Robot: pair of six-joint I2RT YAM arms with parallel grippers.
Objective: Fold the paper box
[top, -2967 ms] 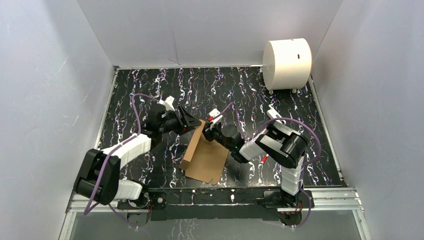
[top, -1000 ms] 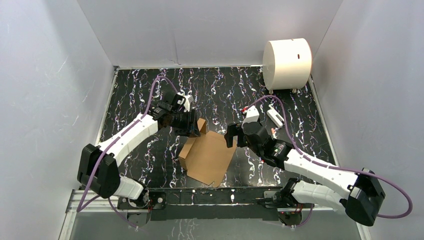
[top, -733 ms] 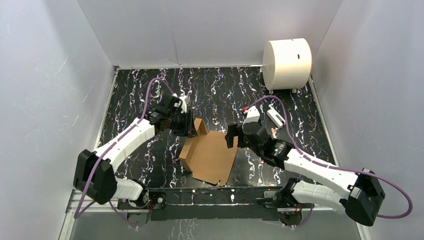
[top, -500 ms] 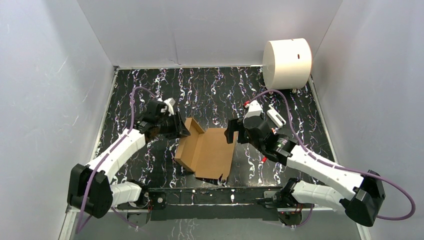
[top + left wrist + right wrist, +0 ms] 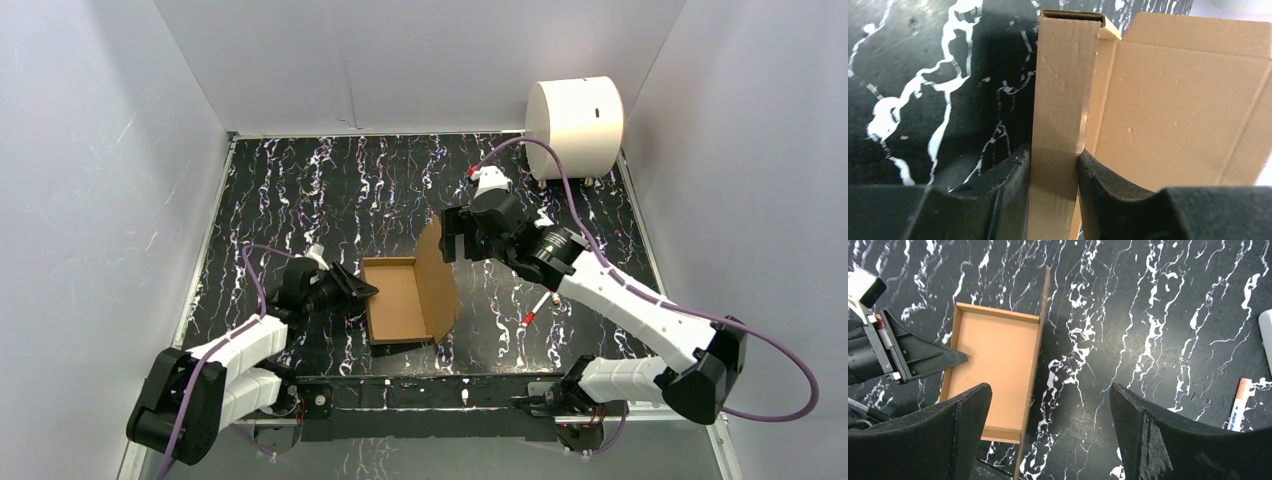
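Note:
The paper box (image 5: 400, 302) lies on the marbled table as a shallow brown tray, its tall lid flap (image 5: 440, 275) standing upright along the right side. My left gripper (image 5: 362, 293) is shut on the folded left wall (image 5: 1063, 95), one black pad on each face of it. In the right wrist view the box (image 5: 995, 370) lies below and to the left, its upright flap (image 5: 1034, 365) seen edge-on. My right gripper (image 5: 450, 238) hangs open high above the flap's far end, its fingers (image 5: 1143, 440) wide apart with nothing between them.
A large white cylinder (image 5: 574, 127) stands at the back right corner. A marker pen (image 5: 534, 310) with a pale orange end (image 5: 1239, 400) lies right of the box. White walls close in three sides, and the arm bases sit on the metal rail (image 5: 440, 392) at the near edge.
The left gripper pulled back toward the near left and closed on the box's left wall. The box went from a tilted sheet to a tray with its flap upright. The right arm rose and moved away.

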